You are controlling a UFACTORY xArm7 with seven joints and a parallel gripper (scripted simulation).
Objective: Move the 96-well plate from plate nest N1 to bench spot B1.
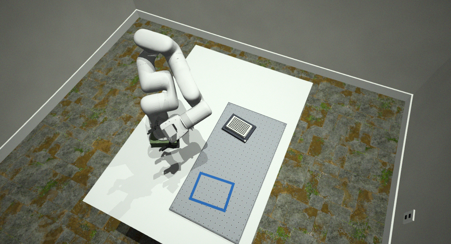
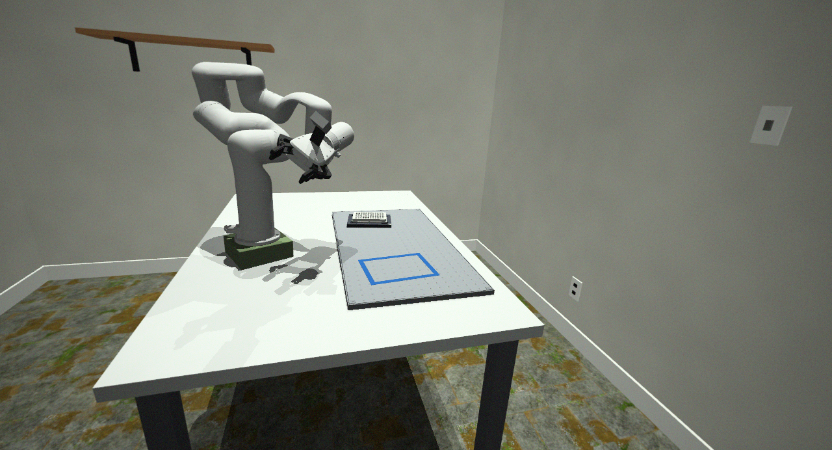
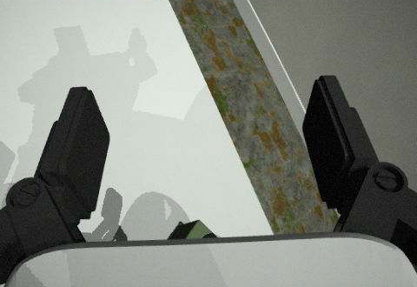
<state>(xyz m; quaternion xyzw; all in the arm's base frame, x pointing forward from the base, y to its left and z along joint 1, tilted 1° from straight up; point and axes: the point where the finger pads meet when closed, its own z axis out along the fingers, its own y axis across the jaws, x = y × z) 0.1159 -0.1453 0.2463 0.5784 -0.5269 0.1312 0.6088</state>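
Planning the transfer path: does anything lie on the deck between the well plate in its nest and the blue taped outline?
Nothing: in the top view only bare perforated deck separates the 96-well plate and blue outline.

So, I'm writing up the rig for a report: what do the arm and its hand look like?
The arm is smooth glossy white, built of thick rounded tubular links, with no visible cables or markings. It stands on a dark green block base. The hand has a pale grey body and two black fingers with flat rectangular pads on screwed pivot links.
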